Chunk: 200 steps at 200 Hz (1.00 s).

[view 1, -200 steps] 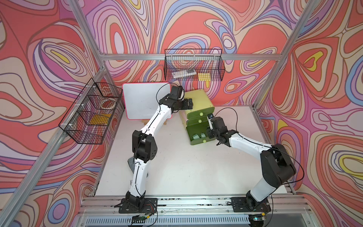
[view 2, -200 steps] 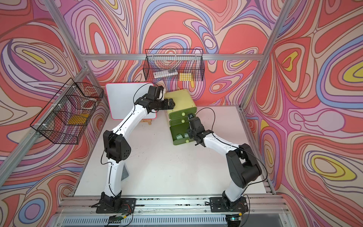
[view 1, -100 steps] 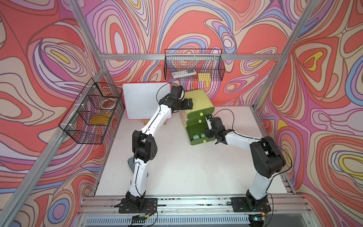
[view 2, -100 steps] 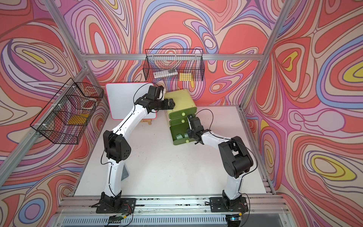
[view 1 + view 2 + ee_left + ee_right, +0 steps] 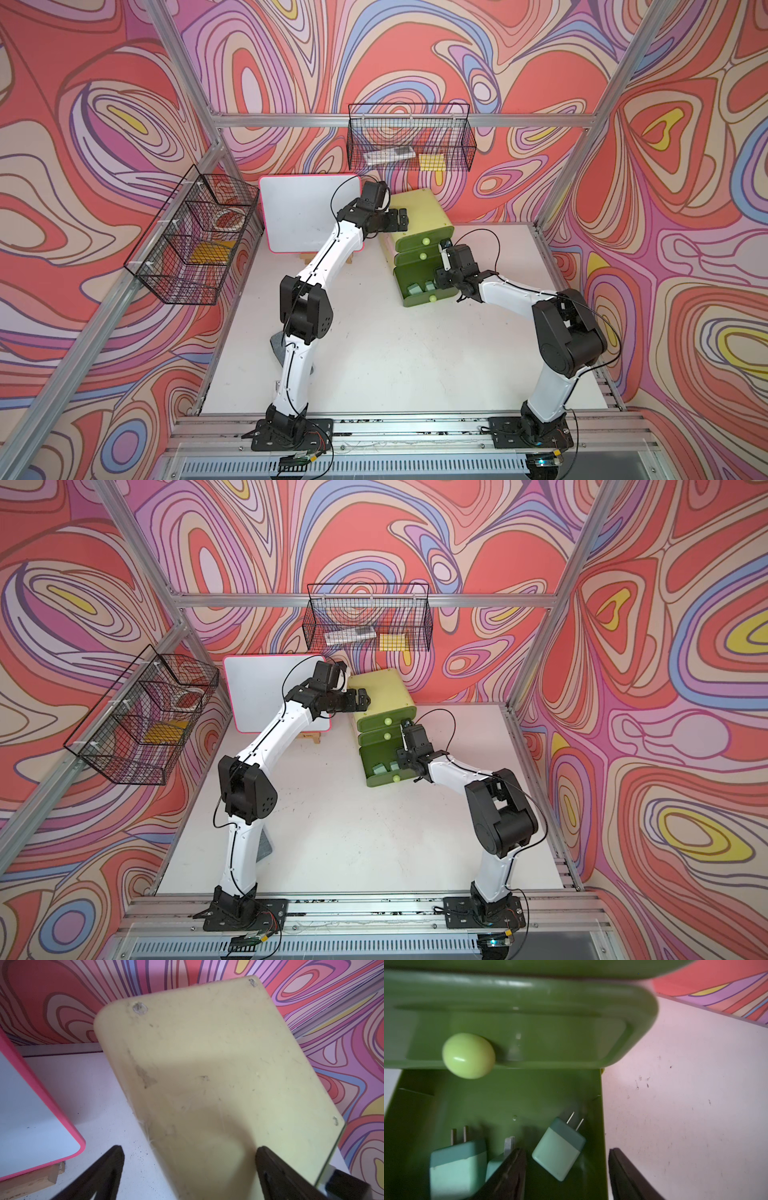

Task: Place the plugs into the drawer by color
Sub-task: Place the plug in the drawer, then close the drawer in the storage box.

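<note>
Right tool (image 5: 565, 1150) widened; seemingly three rounded mint plugs (image 5: 456, 1165), glossy green drawer (image 5: 500, 1097).

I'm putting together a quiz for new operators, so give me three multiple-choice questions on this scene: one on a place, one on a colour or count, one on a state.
1. Which drawer of the chest is pulled out?
A. top
B. middle
C. bottom

2. The plugs in the open drawer are:
A. three, mint green
B. two, pink
C. four, light blue

3. The fingers of the right gripper are:
A. shut on a plug
B. apart, holding nothing
C. shut on a knob

Answers:
1. C: in both top views the lowest front juts out past the two above it.
2. A: the right wrist view shows three mint bodies, one partly hidden by a finger.
3. B: a gap shows between them, and the plugs lie loose on the drawer floor.
</note>
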Each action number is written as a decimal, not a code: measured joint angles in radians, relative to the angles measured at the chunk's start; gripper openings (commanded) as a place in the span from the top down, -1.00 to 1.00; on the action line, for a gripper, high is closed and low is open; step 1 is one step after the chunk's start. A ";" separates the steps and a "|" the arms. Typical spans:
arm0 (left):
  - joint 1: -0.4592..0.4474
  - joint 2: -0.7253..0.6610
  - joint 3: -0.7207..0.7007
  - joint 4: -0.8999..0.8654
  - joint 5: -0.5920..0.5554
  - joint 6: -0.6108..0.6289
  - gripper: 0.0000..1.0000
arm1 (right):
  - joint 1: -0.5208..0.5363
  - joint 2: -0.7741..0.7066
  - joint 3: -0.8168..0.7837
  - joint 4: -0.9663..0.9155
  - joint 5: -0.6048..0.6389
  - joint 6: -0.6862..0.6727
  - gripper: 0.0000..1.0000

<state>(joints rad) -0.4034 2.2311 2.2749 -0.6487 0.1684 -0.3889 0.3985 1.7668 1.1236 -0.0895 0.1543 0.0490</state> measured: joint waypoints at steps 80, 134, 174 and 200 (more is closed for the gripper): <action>-0.002 0.000 0.000 -0.002 0.002 -0.003 -0.89 | 0.010 -0.450 -0.572 0.307 -0.182 0.361 0.16; -0.002 0.000 0.001 -0.003 0.002 -0.003 -0.89 | 0.023 -0.257 -0.644 0.500 -0.282 0.443 0.21; -0.002 0.000 0.002 -0.004 0.000 0.000 -0.89 | 0.062 -0.131 -0.593 0.575 -0.304 0.431 0.23; -0.002 0.000 0.002 -0.005 0.000 0.000 -0.89 | 0.107 -0.065 -0.528 0.591 -0.298 0.413 0.29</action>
<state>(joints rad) -0.4053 2.2311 2.2765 -0.6540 0.1680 -0.3889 0.5056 1.7020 0.5961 0.5014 -0.1440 0.4618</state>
